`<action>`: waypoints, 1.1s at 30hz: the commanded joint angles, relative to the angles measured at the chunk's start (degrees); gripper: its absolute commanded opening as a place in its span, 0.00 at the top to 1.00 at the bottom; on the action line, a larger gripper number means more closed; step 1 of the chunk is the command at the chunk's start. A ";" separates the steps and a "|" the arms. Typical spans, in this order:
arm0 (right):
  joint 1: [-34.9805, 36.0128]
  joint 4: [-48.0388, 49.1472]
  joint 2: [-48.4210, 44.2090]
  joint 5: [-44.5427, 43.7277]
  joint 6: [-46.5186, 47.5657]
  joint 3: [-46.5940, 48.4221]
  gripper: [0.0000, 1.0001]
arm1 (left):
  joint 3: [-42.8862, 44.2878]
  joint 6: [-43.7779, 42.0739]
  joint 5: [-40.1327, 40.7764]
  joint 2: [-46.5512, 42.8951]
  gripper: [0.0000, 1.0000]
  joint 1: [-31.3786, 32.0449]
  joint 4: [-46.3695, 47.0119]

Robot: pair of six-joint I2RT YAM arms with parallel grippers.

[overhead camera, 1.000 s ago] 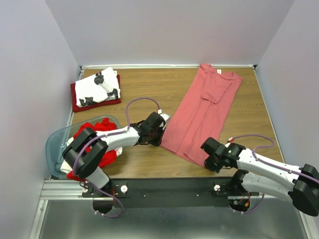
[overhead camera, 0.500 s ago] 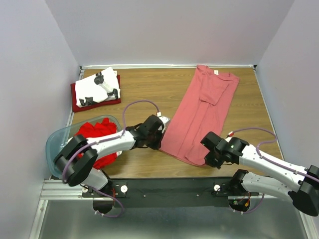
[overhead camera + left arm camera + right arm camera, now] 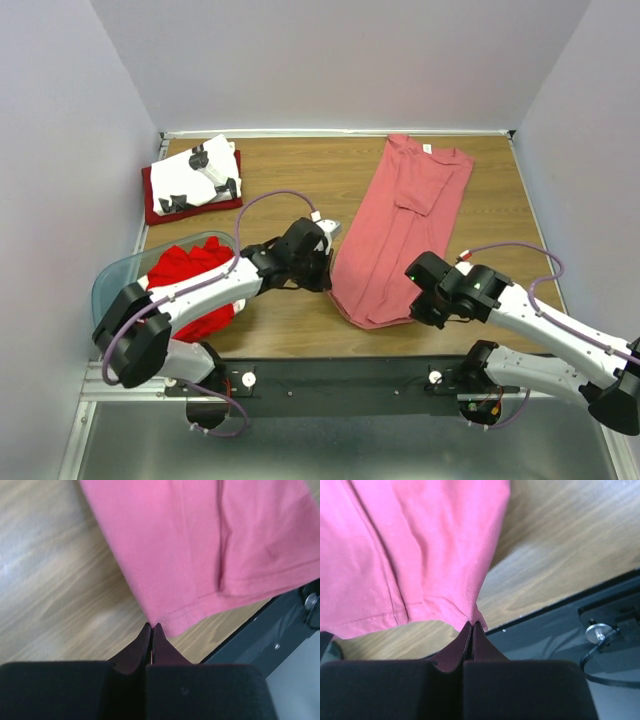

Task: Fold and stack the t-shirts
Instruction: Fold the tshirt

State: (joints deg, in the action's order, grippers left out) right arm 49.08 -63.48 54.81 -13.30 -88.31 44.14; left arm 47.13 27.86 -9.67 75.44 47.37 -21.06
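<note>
A long salmon-pink t-shirt [image 3: 400,225] lies folded lengthwise on the wooden table, collar at the far edge. My left gripper [image 3: 328,272] is shut on its near-left hem corner [image 3: 159,621]. At the near-right hem corner [image 3: 476,615], my right gripper [image 3: 412,300] is likewise shut on the cloth. The hem hangs lifted between the two grippers, curling slightly. A white t-shirt with black prints [image 3: 197,172] rests folded on a dark red one [image 3: 155,205] at the far left. Bright red t-shirts [image 3: 190,275] fill the tub.
A translucent pale-blue tub [image 3: 112,285] stands at the near left by the left arm. The black mounting rail [image 3: 330,375] runs along the table's near edge. Grey walls close in the table on three sides.
Both grippers closed on the salmon-pink shirt's hem corners and lifted them. The hem moved away from the near edge and the shirt slid slightly left.
</note>
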 commanded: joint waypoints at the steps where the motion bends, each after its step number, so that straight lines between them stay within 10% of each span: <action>1: 0.31 0.11 -0.14 -6.20 0.25 1.13 1.00 | 4.98 1.24 -1.05 4.97 1.00 -0.35 1.98; 12: -2.14 4.67 2.49 -19.04 5.51 2.44 0.99 | 17.20 -1.49 -1.84 17.46 1.00 -3.34 3.31; 33: -29.82 23.84 17.08 -12.19 36.89 5.25 0.99 | 36.00 -4.57 -5.18 32.75 1.00 -8.17 5.24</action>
State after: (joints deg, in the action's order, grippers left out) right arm 22.37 -44.25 69.41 -26.13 -57.45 47.33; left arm 78.65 24.73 -13.78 105.86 40.71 -16.47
